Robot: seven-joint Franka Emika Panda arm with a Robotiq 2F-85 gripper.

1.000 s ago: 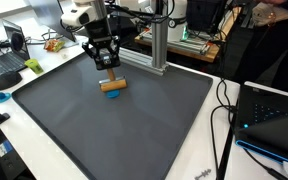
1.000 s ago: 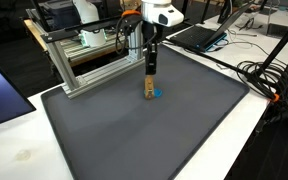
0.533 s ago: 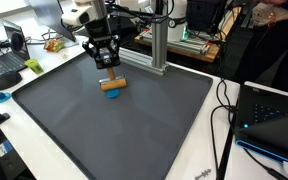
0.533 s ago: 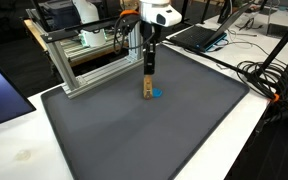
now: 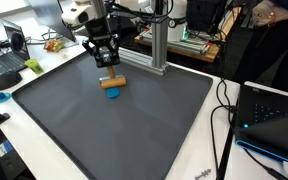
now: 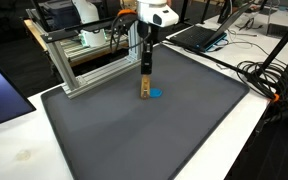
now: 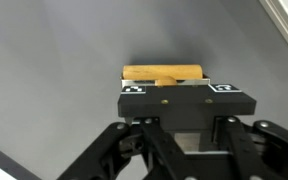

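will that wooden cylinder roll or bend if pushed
The wooden cylinder looks solid and straight, so probably stiff. Small, plain wood: likely light. Its sides look rounded, so on the mat it could roll.

In the wrist view my own gripper [image 7: 174, 85] hides part of the wooden cylinder [image 7: 162, 72]; the blue piece [image 5: 113, 95] doesn't show.
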